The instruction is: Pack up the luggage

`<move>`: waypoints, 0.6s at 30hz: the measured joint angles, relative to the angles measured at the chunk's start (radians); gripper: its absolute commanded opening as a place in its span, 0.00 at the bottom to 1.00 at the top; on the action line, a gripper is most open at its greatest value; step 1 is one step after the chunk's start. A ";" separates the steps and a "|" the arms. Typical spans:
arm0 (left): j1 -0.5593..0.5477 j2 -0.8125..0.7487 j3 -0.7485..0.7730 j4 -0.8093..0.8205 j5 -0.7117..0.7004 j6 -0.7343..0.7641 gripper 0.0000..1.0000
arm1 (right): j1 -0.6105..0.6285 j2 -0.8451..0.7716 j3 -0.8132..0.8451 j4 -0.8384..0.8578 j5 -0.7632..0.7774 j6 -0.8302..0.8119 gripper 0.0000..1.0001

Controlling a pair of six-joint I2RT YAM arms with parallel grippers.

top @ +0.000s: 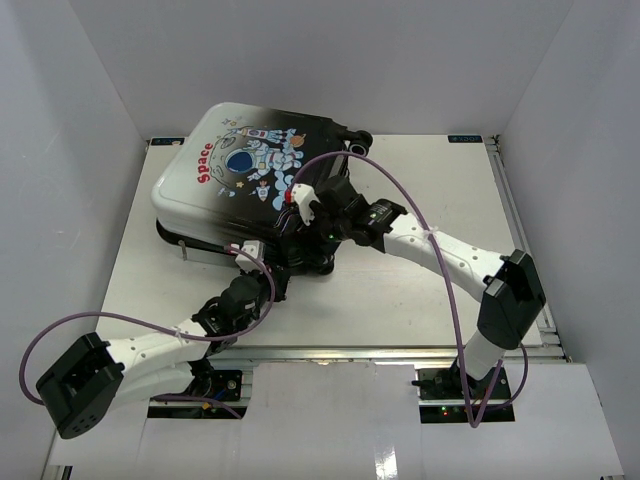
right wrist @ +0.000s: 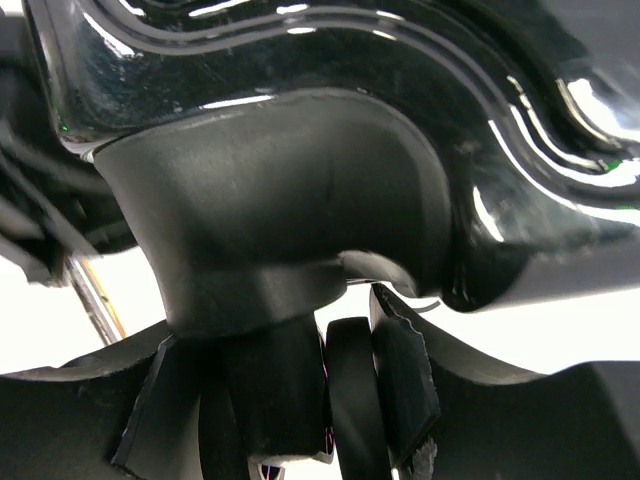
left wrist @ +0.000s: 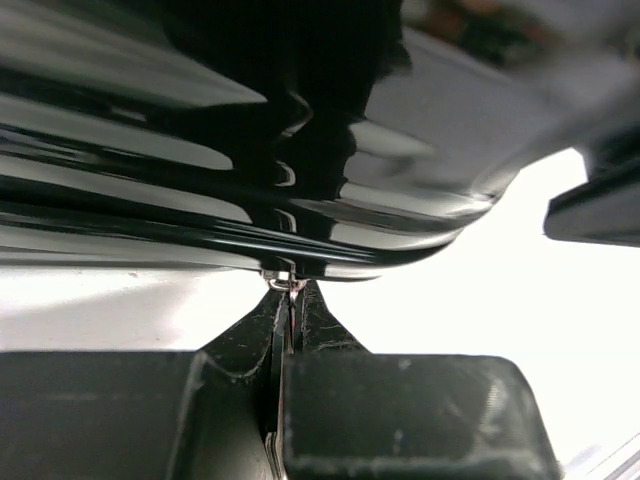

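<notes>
Luggage, a small hard-shell astronaut-print suitcase [top: 230, 170], lies printed side up on the white table [top: 420, 200]. Left gripper [left wrist: 290, 298] is pinched tight on a small metal zipper tab [left wrist: 283, 285]. Right gripper [right wrist: 340, 345] appears clamped round a black caster wheel [right wrist: 350, 385]. Risk: the thin tab slips free, or the case skids under the pull.

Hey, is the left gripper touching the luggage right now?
Touching. The left wrist view shows the left gripper, closed tight, meeting the glossy lower edge of the luggage and pinching a small metal tab there.

Top camera looks steeply down from the near side — both wrist cameras press close (blurred) to the luggage [top: 232, 188].
</notes>
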 measured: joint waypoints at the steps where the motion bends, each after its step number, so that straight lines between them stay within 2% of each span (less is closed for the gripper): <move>1: -0.014 0.004 -0.004 0.013 -0.010 0.003 0.00 | 0.013 0.017 0.022 -0.011 0.009 0.004 0.08; 9: -0.105 0.038 -0.042 0.107 -0.146 0.040 0.00 | 0.067 0.076 0.099 -0.072 0.038 0.025 0.08; 18: -0.127 0.053 -0.136 0.287 -0.193 0.070 0.00 | 0.078 0.109 0.105 -0.068 -0.031 0.097 0.08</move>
